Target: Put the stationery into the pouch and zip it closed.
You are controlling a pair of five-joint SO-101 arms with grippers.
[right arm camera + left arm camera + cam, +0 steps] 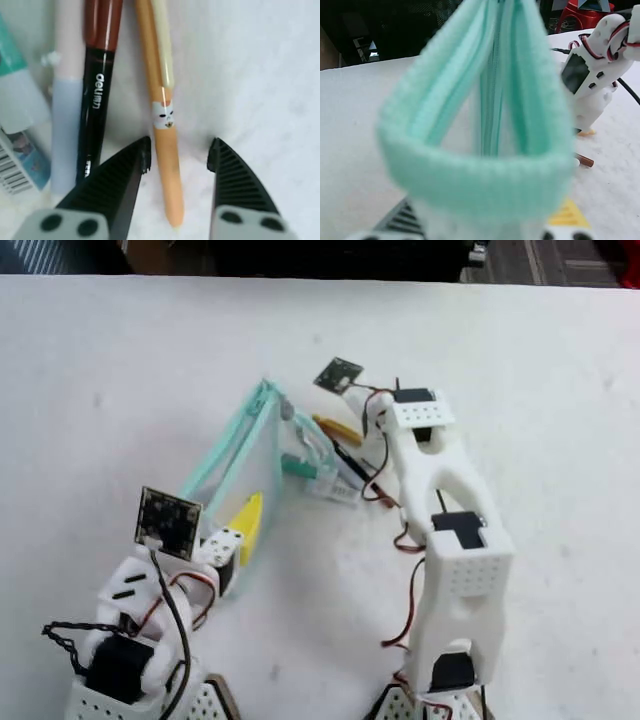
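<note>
The pouch (240, 465) has mint-green zip edges and a pale body, and it stands up from the table with its mouth gaping. My left gripper (240, 540) is shut on the pouch's near end; in the left wrist view the mint rim (480, 175) arches right over the jaw. Beside the pouch, several pens lie side by side. My right gripper (181, 150) is open and low over them, its black fingers (120, 185) astride an orange pen (162, 125). Next to it lie a black-and-brown pen (97, 90) and a pale blue pen (65, 110).
A teal-and-white item (17, 95) and a barcoded white piece (335, 490) lie between the pens and the pouch. The right arm (450, 530) stretches from the front edge; its cables trail beside it. The white table (520, 360) reaches to a dark back edge.
</note>
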